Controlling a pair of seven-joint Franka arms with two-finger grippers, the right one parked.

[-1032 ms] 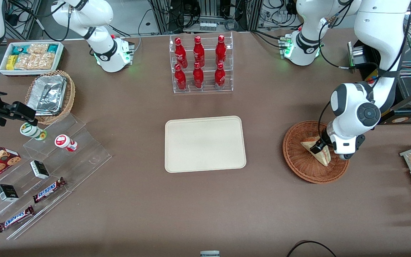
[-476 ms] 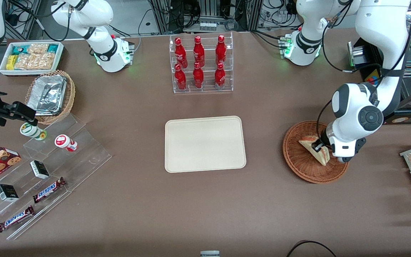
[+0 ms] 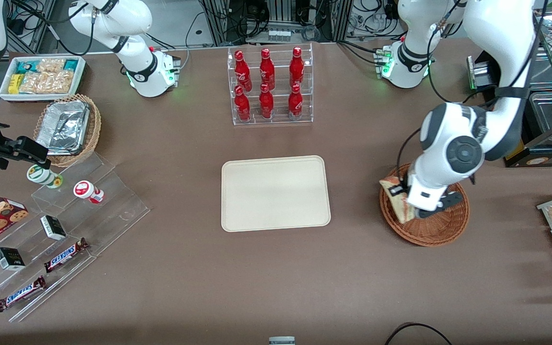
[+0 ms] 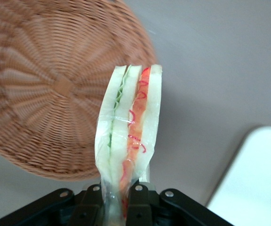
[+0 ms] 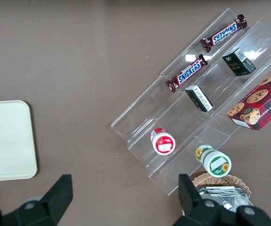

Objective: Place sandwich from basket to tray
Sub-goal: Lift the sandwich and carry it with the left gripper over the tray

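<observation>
Front view: the tool (image 3: 406,197) grips the sandwich (image 3: 396,199) and holds it in the air, hanging over the rim of the basket (image 3: 441,227) on the side that faces the tray (image 3: 275,193). The tray lies flat on the counter (image 3: 352,273), apart from the basket, toward the parked arm's end. In the left wrist view the tool (image 4: 115,200) has its fingers (image 4: 138,197) clamped on the sandwich (image 4: 128,132), which stands on edge, its green and red filling showing. The basket (image 4: 46,94) lies below it, and one corner of the tray (image 4: 255,183) shows.
</observation>
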